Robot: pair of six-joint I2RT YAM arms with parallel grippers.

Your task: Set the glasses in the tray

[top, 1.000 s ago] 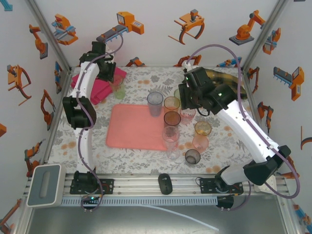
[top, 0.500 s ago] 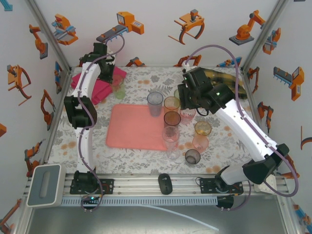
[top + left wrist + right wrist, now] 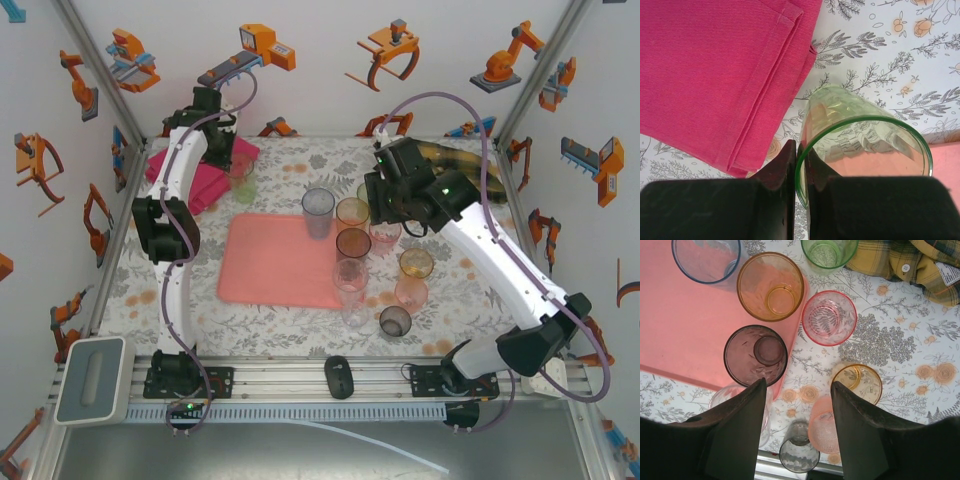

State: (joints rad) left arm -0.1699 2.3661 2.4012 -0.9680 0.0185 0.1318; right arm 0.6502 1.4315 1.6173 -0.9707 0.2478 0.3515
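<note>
Top view: I logged the tray (image 3: 275, 262) at the centre of the surface (image 3: 290, 160). The green glass (image 3: 243, 178) stood off it at 11 o'clock, beside the magenta cloth (image 3: 210, 185). Further glasses (image 3: 352, 243) clustered along its 3 o'clock edge.
Left wrist: I saw the left jaws clamped on the green glass's rim.
Right wrist: I noted the right jaws apart, above the dark glass (image 3: 755, 356) and the amber glass (image 3: 770, 286).

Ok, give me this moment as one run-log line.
left gripper: shut on green glass rim, beside magenta cloth | right gripper: open, near dark glass | tray: middle bare
</note>
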